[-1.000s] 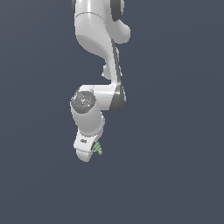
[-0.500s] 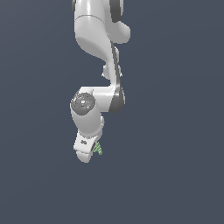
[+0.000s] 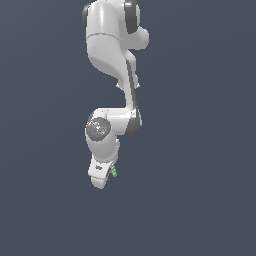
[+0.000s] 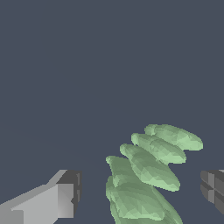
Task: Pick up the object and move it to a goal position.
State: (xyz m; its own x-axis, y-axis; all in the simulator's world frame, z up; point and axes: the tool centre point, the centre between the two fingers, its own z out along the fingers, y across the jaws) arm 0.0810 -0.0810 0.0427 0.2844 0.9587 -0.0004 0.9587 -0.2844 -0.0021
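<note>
Here I see one green object (image 4: 146, 175) between my gripper's (image 4: 140, 192) two fingers (image 4: 48, 201). Jaws apart; I can't tell if either touches it

Pale-green ridged object (image 4: 148, 175), white gripper (image 3: 103, 181)

The object (image 4: 148, 175) is pale green and bumpy, built of overlapping ridged lobes stacked in a row like scales (its full outline runs out of the wrist view, so the two-pronged form cannot be confirmed there). It sits between the two fingertips of the gripper (image 4: 142, 192), nearer the dark pad than the grey one, with clear space showing on both sides of it; no contact with either pad can be made out. In the exterior view the object (image 3: 114, 171) appears as a tiny green speck just beside the gripper's tip (image 3: 102, 177), on the exterior view's right of it.
</note>
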